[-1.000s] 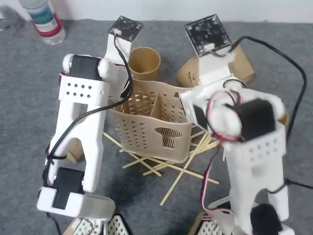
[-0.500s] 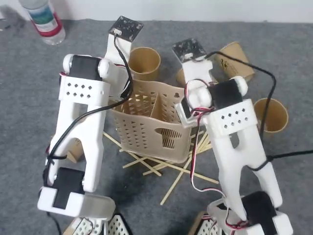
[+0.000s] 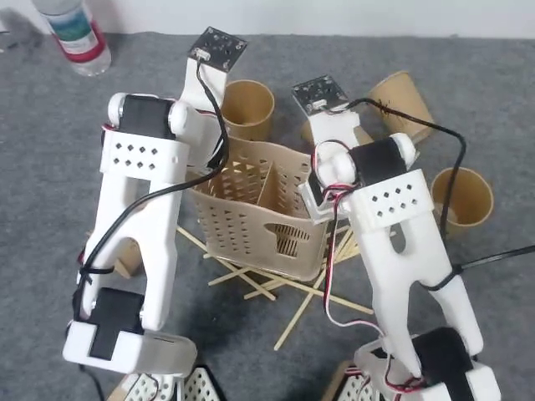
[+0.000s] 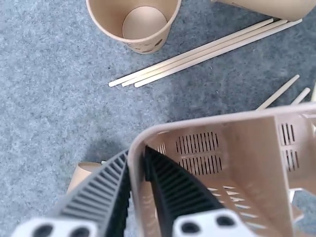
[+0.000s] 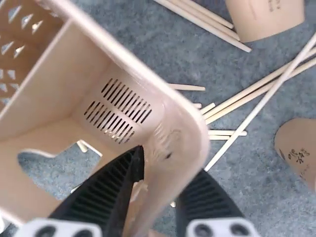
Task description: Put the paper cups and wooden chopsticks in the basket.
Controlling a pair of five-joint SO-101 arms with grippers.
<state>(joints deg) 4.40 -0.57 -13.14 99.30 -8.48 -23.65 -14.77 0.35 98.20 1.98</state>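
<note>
At opposite rims of the beige slotted basket, the left gripper pinches its wall and the right gripper is closing on it. Paper cups sit behind and beside the basket; wooden chopsticks lie scattered under it.

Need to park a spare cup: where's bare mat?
Bare mat between the bottle and the left arm; also the far-right corner beyond the tipped cup. Crowded around the basket: chopsticks, cups.
</note>
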